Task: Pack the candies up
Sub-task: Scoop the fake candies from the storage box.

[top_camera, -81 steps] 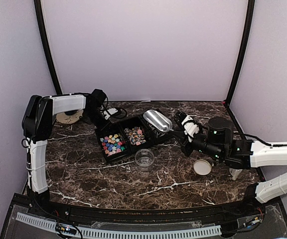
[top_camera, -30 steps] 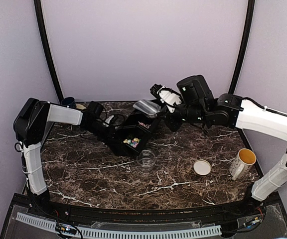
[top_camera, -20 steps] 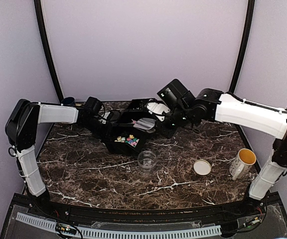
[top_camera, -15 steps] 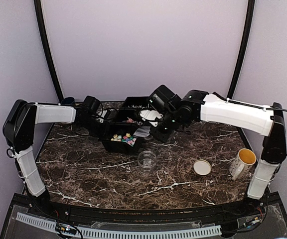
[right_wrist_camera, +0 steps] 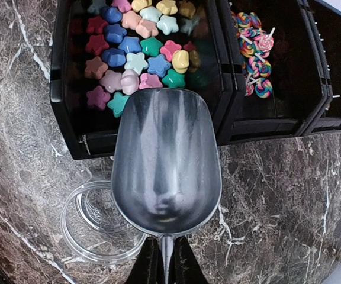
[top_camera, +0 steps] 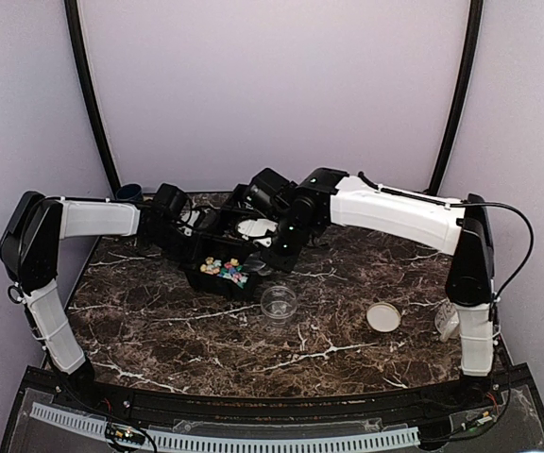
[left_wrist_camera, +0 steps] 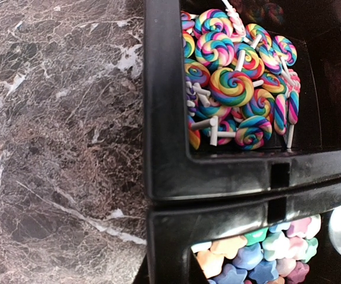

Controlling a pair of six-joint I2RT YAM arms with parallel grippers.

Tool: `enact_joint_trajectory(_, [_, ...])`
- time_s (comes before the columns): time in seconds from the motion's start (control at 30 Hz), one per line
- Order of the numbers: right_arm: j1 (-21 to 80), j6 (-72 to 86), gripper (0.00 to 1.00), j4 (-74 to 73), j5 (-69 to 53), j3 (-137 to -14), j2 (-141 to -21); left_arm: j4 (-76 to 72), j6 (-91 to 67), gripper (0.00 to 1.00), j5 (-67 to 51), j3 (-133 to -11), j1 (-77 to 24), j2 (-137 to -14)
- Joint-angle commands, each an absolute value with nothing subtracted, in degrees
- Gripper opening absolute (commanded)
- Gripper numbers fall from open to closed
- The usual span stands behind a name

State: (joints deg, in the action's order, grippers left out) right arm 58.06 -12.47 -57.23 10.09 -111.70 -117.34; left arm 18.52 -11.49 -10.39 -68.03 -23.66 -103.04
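The right claw (right_wrist_camera: 166, 255) was clamped on the thin handle of a metal scoop (right_wrist_camera: 166, 160), one finger (right_wrist_camera: 148, 267) showing dark on either side of it; the scoop's bowl looked bare of sweets, and its open mouth reached over the near wall of a black bin (right_wrist_camera: 61, 89); whether it touched that wall could not be told. In that bin lay the star-shaped candies (right_wrist_camera: 136, 46), blue, pink, green, yellow and pale, heaped toward the end farther from the scoop; the bin just beside it (right_wrist_camera: 277, 127) held the swirl lollipops (right_wrist_camera: 253, 56), rainbow-striped on white sticks, and the left wrist view showed the same lollipops (left_wrist_camera: 232, 89) piled in one corner, with the stars (left_wrist_camera: 259, 254) across the two adjoining walls. A clear round dish (right_wrist_camera: 93, 228) stood on the dark marbled worktop (top_camera: 348, 349) in front of the star bin, partly under the scoop's bowl. From above, the left claw (top_camera: 192, 231) lay against the far left side of the bins; it was nearly closed. A round tan lid (top_camera: 383, 317) lay well apart to the right of the dish.
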Motion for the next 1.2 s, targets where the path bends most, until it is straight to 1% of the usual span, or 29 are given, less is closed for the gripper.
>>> enact_joint_trajectory(0.0, [58.9,-13.9,0.0,-62.1,10.4,-116.6,-121.5,11.3,-9.6,0.0,-11.7,-70.1,-24.3,-95.9])
enact_joint_trajectory(0.07, [59.1,-14.2,0.0,-63.8,10.5,-118.8,-123.5,11.5,-9.5,0.0,-11.1,-70.2,-24.5,-95.9])
enact_joint_trajectory(0.1, [59.3,-14.5,0.0,-65.8,11.6,-121.7,-126.3,12.1,-9.2,0.0,-10.3,-70.6,-24.7,-95.8])
enact_joint_trajectory(0.33, [60.0,-16.0,0.0,-68.2,10.5,-127.6,-132.3,11.7,-7.7,0.0,-7.9,-70.3,-26.0,-94.4])
enact_joint_trajectory(0.5, [60.6,-17.3,0.0,-68.0,9.4,-129.0,-136.0,10.1,-7.1,0.0,-7.9,-69.4,-26.3,-93.0])
enact_joint_trajectory(0.67, [61.8,-19.4,0.0,-63.3,8.4,-128.6,-137.9,6.7,-6.9,0.0,-10.2,-67.6,-26.4,-91.3])
enact_joint_trajectory(0.9, [62.1,-19.2,0.0,-50.4,5.5,-122.8,-136.9,3.9,-6.8,0.0,-12.2,-65.9,-26.4,-89.6])
enact_joint_trajectory(1.17, [62.5,-20.1,0.0,-36.2,4.5,-111.2,-133.2,2.5,-7.0,0.0,-13.3,-65.0,-26.3,-87.9])
